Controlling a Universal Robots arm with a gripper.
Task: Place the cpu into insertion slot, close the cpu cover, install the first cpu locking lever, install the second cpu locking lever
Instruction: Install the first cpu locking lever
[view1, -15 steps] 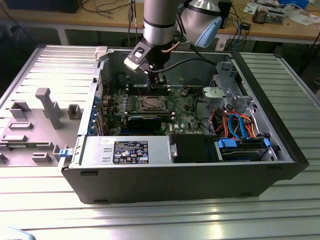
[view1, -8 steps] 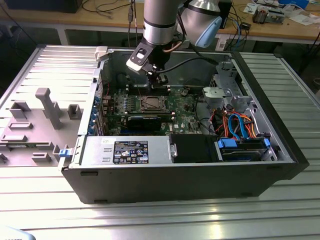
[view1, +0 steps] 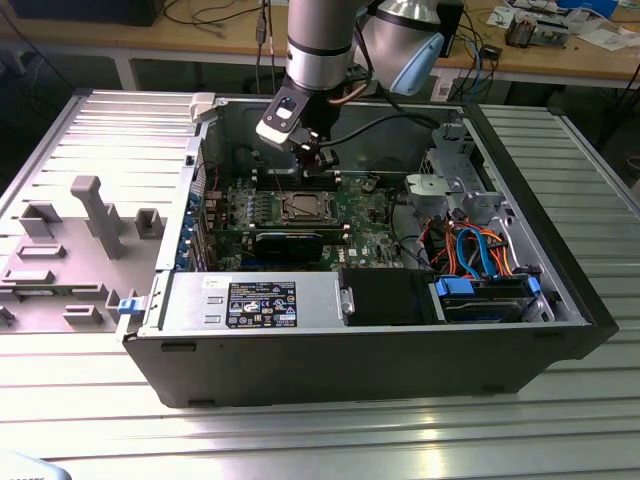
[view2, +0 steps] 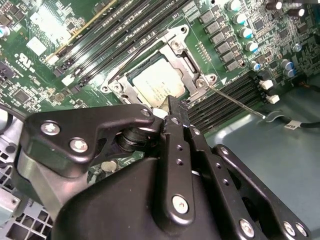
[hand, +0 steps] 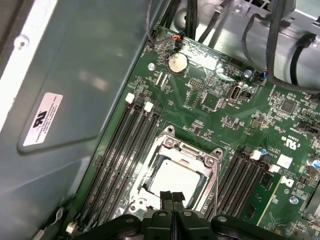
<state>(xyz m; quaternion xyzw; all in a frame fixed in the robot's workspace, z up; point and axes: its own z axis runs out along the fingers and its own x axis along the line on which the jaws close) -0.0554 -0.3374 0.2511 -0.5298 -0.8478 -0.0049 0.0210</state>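
end effector: black fingers pressed together, empty | cpu: dull silver square | cpu cover: shiny frame

No print is legible on the white sticker or the black label plate.

An open computer case lies on a metal table, its green motherboard on the floor, a black label plate on the silver box by the near wall, and orange and blue cables toward the exterior view's right. A grey moulded panel lies beside it on the exterior view's left. In the first wrist view, black memory slots run in parallel, with a coin battery on the same board.
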